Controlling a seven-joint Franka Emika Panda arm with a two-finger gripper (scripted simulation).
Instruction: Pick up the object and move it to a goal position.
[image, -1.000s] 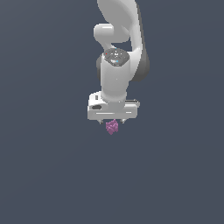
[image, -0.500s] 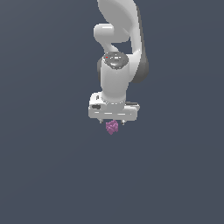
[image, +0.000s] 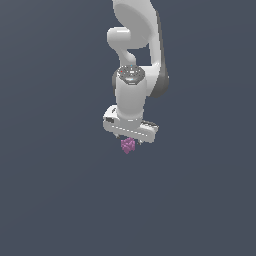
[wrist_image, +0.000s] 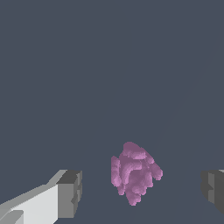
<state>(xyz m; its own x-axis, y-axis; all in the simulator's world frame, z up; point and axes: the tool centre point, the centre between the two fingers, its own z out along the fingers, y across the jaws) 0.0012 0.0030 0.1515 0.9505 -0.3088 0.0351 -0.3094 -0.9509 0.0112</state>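
**Jaws spread wide around the clump, grasp not yet made**

Jaws stood well apart at the time of inspection and had hold of nothing. In the wrist view the gripper (wrist_image: 142, 188) showed one dark finger pad (wrist_image: 70, 192) to one side of the object (wrist_image: 133, 173) and the other pad at the far edge of the picture, with clear grey gaps on both sides of the clump. Neither pad touched it.

The object, a small knobbly magenta-purple clump, lay between the two fingers, somewhat nearer the first pad than the second. In the exterior view the object (image: 128, 145) showed just beneath the white gripper (image: 131, 140), at its underside, with the arm (image: 132, 95) pointing straight down above it. Whether it rested on a surface could not be told, as the grey ground was featureless.

Judgement: the step in hand was the pick-up, at the point of alignment before closing. The next move would call for the fingers to close evenly on the clump, its lumpy surface favouring a firm squeeze, and only then a lift and carry. No goal marker was visible in either view
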